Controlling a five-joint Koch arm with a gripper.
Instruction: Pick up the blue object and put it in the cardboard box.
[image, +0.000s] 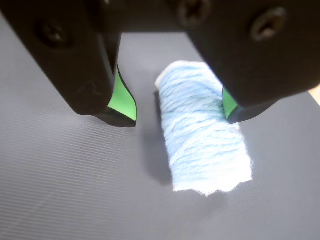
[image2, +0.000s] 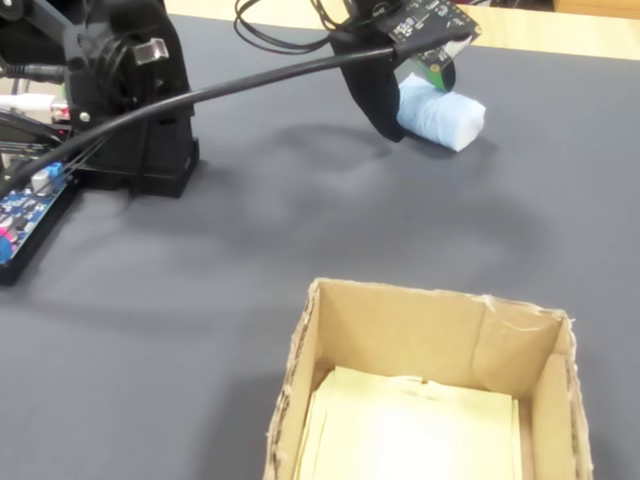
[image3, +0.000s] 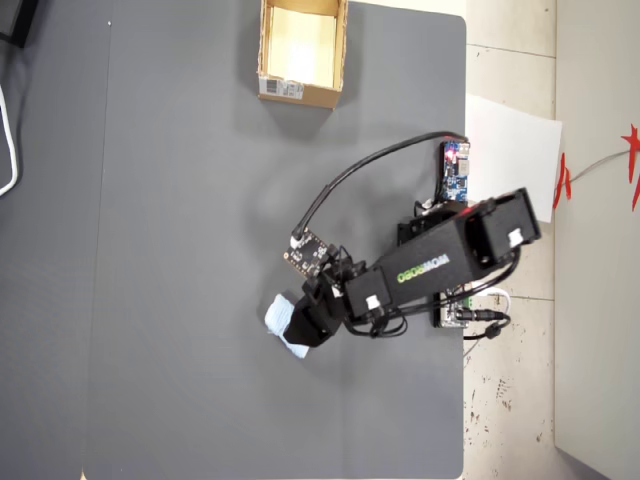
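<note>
The blue object (image: 202, 135) is a pale blue, fuzzy, roll-like pad lying on the dark grey mat. My gripper (image: 177, 112) is open and straddles its upper end. The green-lined left finger (image: 122, 102) stands clear of it, and the right finger (image: 231, 106) sits against its side. In the fixed view the blue object (image2: 447, 119) lies at the far side under the gripper (image2: 410, 95). The cardboard box (image2: 300, 350) stands open at the near edge with a pale yellow floor. From overhead, the blue object (image3: 282, 320) peeks out beside the gripper (image3: 300, 325), far from the cardboard box (image3: 298, 93).
The arm's black base (image2: 130, 95) and a blue circuit board (image2: 25, 215) sit at the left in the fixed view, with a thick cable (image2: 250, 85) arching over the mat. Overhead, the mat's right edge (image3: 466, 150) borders a white sheet (image3: 510, 150).
</note>
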